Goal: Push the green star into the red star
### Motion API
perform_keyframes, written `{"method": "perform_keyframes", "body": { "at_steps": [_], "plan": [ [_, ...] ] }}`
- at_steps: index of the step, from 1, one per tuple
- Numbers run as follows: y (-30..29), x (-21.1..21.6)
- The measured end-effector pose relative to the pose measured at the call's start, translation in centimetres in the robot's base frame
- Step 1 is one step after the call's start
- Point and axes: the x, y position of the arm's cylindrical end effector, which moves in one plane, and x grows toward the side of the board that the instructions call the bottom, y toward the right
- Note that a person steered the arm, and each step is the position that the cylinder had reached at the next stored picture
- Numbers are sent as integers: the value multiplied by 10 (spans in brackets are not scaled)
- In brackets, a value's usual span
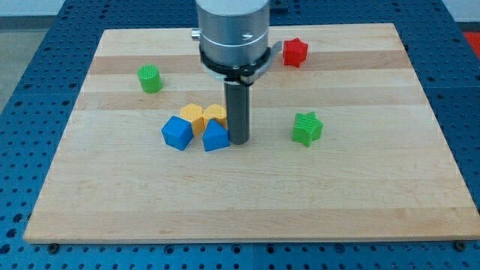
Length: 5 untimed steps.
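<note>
Camera view. The wooden tabletop [247, 217] carried seven blocks. My tip [240, 142] rested near the centre, just beside the right edge of a blue block [215, 137] that formed a tight cluster with a second blue block [178, 133] and two yellow blocks [193, 116] [215, 115]. The rod carried no fingers, so there was nothing released, clenched or grasping; it only pushed. The green star [307, 128] lay to the view's right of the tip, apart from it and untouched. The red star [295, 52] sat near the view's top edge, well apart from the green star and roughly above it. A green cylinder [151, 79] stood alone at the view's upper left. By this evidence the task had not visibly begun: the stars were not in contact, and the tip would first need to reach the green star's lower side before driving it toward the view's top.
</note>
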Motion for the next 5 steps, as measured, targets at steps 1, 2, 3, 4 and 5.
{"method": "perform_keyframes", "body": {
  "at_steps": [1,2,3,4,5],
  "plan": [
    [-13,0],
    [-9,0],
    [24,4],
    [59,18],
    [101,20]
  ]
}}
